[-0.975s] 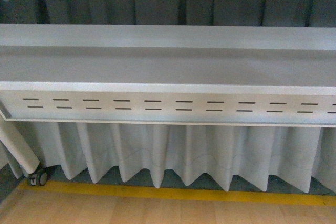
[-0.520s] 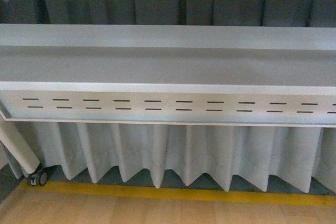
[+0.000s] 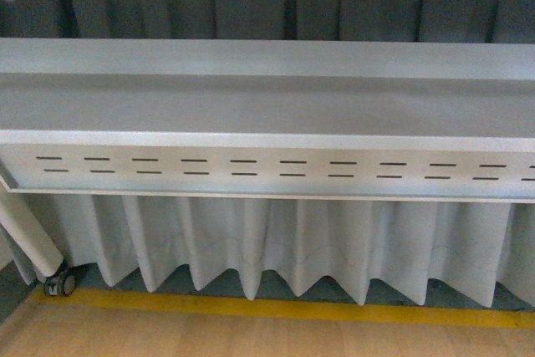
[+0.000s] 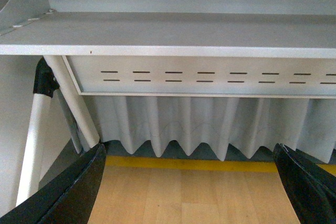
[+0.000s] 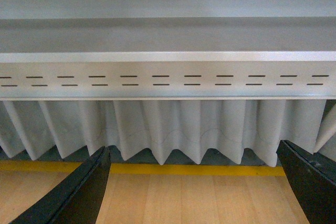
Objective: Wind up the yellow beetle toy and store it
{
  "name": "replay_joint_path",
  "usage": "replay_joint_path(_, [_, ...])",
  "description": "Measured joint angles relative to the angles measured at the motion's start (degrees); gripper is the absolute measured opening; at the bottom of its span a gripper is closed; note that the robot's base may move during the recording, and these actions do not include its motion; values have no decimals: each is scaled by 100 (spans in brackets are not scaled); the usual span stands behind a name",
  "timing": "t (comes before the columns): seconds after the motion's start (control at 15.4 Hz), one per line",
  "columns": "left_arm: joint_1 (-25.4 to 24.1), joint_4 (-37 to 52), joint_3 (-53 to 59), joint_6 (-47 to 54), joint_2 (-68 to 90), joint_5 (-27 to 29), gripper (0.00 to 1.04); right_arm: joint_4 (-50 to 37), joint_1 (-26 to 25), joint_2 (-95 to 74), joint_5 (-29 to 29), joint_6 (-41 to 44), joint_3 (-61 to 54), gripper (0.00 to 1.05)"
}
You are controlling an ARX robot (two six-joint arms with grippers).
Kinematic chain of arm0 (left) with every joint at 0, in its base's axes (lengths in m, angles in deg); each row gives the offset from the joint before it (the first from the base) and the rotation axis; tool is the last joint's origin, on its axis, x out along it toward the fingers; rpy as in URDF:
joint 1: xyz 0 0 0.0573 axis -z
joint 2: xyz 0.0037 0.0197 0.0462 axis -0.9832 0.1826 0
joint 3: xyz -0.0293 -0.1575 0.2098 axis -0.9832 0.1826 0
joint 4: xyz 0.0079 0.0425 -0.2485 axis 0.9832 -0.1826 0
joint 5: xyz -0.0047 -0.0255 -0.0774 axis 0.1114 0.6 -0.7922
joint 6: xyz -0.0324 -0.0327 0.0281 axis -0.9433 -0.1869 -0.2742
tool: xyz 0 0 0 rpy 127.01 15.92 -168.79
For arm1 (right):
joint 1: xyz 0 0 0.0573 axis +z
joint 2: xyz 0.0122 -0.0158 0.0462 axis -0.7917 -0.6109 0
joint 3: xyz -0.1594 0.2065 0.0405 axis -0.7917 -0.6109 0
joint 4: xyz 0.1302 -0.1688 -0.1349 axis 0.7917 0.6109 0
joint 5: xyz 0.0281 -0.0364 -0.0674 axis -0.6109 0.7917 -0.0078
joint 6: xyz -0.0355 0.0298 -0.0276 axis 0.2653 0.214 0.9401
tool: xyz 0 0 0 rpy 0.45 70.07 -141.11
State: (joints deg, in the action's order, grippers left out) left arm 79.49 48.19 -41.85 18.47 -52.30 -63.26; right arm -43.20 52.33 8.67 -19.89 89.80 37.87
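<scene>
The yellow beetle toy is out of view in every frame. My left gripper is open and empty; its two black fingers show at the lower corners of the left wrist view, over a wooden floor. My right gripper is open and empty too, its black fingers wide apart over the same floor. Neither arm shows in the front view.
A grey metal shelf with a slotted front panel fills the front view. A pleated white curtain hangs below it. A yellow strip edges the wooden floor. A white leg with a caster stands at left.
</scene>
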Motion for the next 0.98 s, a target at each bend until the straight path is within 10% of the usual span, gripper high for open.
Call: replay_joint_path(0.98, [0, 9, 0, 2, 0, 2, 98, -9, 0, 0, -4, -9, 0, 98])
